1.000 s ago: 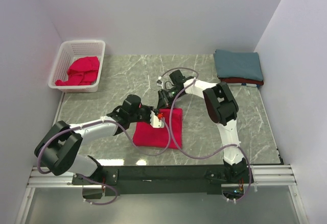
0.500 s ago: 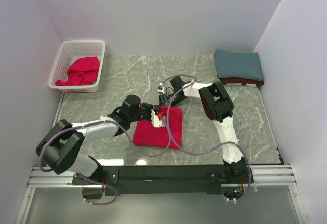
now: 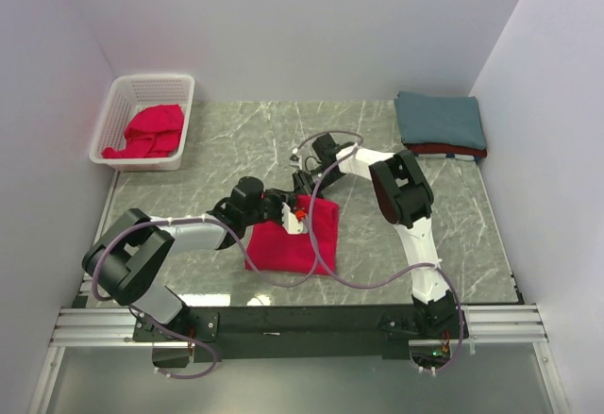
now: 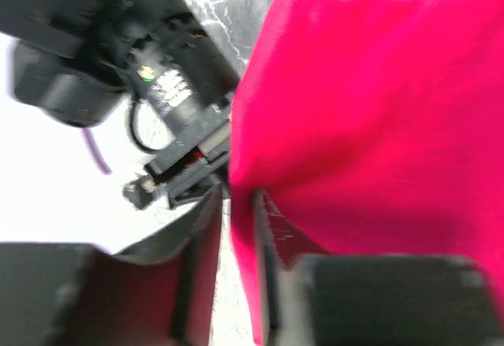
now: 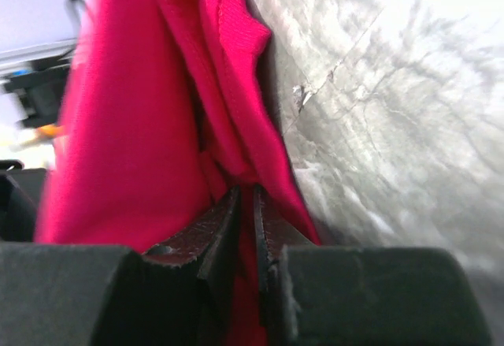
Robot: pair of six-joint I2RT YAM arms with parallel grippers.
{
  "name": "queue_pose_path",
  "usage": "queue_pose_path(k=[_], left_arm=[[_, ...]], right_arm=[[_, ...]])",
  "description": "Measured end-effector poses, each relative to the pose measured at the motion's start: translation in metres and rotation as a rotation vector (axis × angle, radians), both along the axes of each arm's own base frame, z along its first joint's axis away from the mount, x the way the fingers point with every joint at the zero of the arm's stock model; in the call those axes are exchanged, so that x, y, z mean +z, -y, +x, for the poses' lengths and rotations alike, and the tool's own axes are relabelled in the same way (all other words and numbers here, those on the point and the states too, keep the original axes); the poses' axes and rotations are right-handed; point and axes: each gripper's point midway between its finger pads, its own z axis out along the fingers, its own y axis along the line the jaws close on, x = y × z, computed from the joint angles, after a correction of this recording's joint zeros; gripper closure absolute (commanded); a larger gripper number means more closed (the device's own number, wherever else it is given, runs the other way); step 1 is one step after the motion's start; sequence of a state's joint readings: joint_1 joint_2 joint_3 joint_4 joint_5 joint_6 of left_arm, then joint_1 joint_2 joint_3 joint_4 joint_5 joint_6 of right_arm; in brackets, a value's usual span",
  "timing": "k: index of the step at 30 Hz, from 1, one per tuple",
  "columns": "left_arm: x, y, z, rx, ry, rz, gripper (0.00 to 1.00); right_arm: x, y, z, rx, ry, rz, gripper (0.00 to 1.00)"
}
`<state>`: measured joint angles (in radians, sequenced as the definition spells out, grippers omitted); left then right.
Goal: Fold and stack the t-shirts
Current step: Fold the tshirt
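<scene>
At the middle of the table, in the top view, a bright red t-shirt is seen lying folded. The left gripper is set at its far edge, and the right gripper is placed at that same edge, close beside the left one. Well beyond this t-shirt to the left, a white basket is seen with a crumpled red tee inside. Well beyond it to the right, a teal-blue t-shirt is stacked on a darker red t-shirt.

In the left wrist view, the left gripper is shown with its jaws drawn nearly together, and an edge of the bright red t-shirt hangs loose between them.

In the right wrist view, the right gripper is pressed almost closed, and bunched layers of the bright red t-shirt are clamped in the narrow gap. The marbled table is seen beside the cloth
</scene>
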<state>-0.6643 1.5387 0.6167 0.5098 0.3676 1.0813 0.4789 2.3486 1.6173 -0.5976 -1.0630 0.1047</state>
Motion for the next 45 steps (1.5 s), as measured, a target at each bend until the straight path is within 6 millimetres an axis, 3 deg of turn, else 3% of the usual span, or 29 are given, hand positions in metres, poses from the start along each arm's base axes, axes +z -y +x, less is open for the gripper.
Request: queue_pose_path(k=[4,8,11,13,17,21,24,26,30,34,45], left_arm=[[0.001,-0.001,0.001,0.006,0.005,0.003,0.57],[0.012,-0.005,-0.004,0.007,-0.002,-0.005,0.52],[0.040,-0.007,-0.013,0.003,-0.033,-0.046,0.52],[0.073,-0.008,-0.019,-0.004,-0.050,-0.094,0.51],[0.108,-0.027,-0.028,0.038,-0.100,-0.159,0.43],[0.093,-0.055,-0.030,0.160,-0.355,-0.185,0.40],[0.074,-0.079,-0.014,0.284,-0.608,-0.214,0.23],[0.064,-0.091,-0.003,0.350,-0.775,-0.259,0.24],[0.047,-0.113,0.016,0.467,-1.030,-0.387,0.35],[0.025,-0.121,0.023,0.546,-1.220,-0.458,0.41],[-0.021,-0.114,0.036,0.628,-1.404,-0.458,0.50]], right_arm=[[0.005,0.007,0.017,-0.004,0.128,-0.092,0.66],[0.013,0.018,0.038,-0.007,0.279,-0.188,0.58],[0.023,0.029,0.055,-0.010,0.373,-0.248,0.53],[0.032,0.037,0.066,-0.016,0.425,-0.283,0.48],[0.062,0.062,0.093,-0.060,0.513,-0.316,0.44],[0.093,0.103,0.106,-0.144,0.539,-0.315,0.43],[0.100,0.131,0.092,-0.183,0.509,-0.310,0.43],[0.096,0.142,0.071,-0.190,0.465,-0.307,0.43],[0.079,0.139,0.032,-0.164,0.365,-0.286,0.45],[0.063,0.133,0.017,-0.163,0.306,-0.272,0.45],[0.049,0.125,0.028,-0.201,0.310,-0.235,0.50]])
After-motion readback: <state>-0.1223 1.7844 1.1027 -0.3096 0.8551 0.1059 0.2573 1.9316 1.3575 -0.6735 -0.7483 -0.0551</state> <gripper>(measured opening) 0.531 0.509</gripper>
